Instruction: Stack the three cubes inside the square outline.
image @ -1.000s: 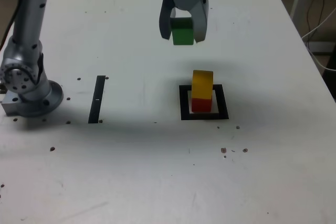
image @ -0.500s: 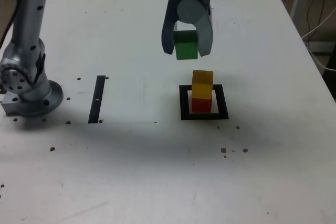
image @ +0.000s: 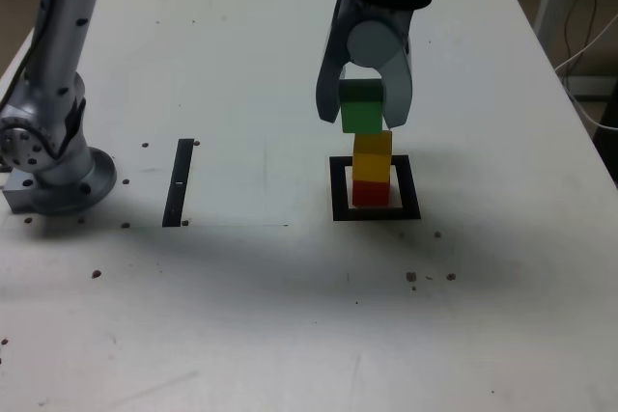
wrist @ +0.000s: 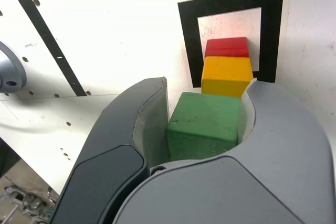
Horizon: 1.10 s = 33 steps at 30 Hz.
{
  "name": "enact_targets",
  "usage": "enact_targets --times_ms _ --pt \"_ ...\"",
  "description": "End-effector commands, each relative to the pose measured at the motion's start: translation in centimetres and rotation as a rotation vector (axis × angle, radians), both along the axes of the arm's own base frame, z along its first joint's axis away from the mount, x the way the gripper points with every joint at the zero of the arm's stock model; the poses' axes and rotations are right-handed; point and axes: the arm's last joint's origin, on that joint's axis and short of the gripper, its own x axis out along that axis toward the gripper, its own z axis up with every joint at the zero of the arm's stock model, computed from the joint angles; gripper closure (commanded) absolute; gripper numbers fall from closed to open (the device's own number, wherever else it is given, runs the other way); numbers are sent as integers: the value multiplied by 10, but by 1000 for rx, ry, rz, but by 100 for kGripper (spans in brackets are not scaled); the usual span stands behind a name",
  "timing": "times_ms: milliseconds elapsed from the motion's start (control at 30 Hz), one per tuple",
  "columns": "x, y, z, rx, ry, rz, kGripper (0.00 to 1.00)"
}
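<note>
While end effector point(image: 364, 113) clamps one green cube point(image: 362, 110), two cubes stacked in square outline point(image: 337, 190): yellow cube point(image: 372, 154) on red cube point(image: 370, 191).

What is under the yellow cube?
The yellow cube sits on the red cube, which stands inside the square outline. The pale floor directly under the red cube is covered, so it cannot be seen.

I see the red cube point(image: 370, 193) sitting inside the square outline point(image: 338, 190), with the yellow cube point(image: 372, 152) stacked squarely on it. The green cube point(image: 362, 111) hangs just above the yellow one, slightly toward the exterior view's left.
</note>
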Motion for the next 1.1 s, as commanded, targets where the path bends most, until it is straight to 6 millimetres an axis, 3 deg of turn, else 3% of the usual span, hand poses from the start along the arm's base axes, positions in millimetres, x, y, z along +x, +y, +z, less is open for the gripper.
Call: enact_targets --times_ms 0,667,733,933,1067 --pt "1 -4 -2 -3 12 -7 73" --pt "12 -10 -14 -3 32 -20 73" --pt "12 -9 -15 -3 34 -24 65" --pt "14 -6 -20 -8 40 -36 8" --pt "14 -6 -21 -8 41 -37 1"
